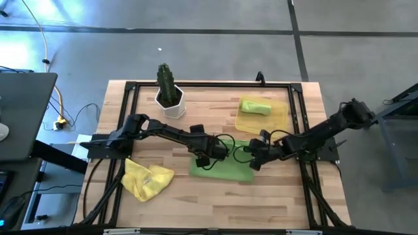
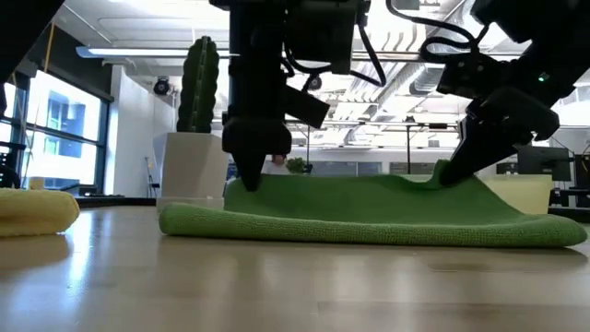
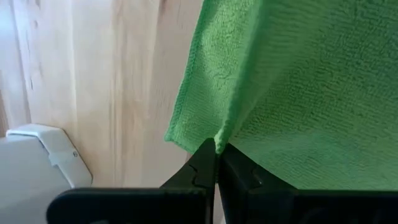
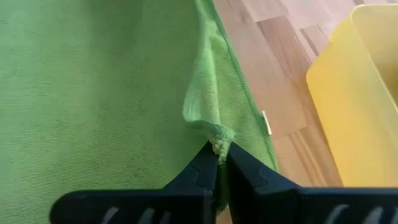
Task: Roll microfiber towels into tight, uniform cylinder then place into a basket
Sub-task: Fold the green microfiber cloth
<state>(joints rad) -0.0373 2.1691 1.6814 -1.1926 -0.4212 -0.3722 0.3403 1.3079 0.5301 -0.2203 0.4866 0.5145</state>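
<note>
— Where's the towel (image 1: 225, 171)?
— Flat near the table's (image 1: 287, 196) middle. I see both grippers, left (image 3: 217, 151) and right (image 4: 220, 153), clamped on its far corners.
— The basket (image 1: 277, 121)?
— Back right, one roll (image 1: 255, 106) inside.

overhead, table-level, two close wrist views, shared green towel (image 1: 221, 170)

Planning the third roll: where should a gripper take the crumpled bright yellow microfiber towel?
Probably from above, at a raised fold of the crumpled bright yellow microfiber towel. It lies bunched on the wooden table, so no flat edge shows; its left-front spot suits the left gripper.
</note>
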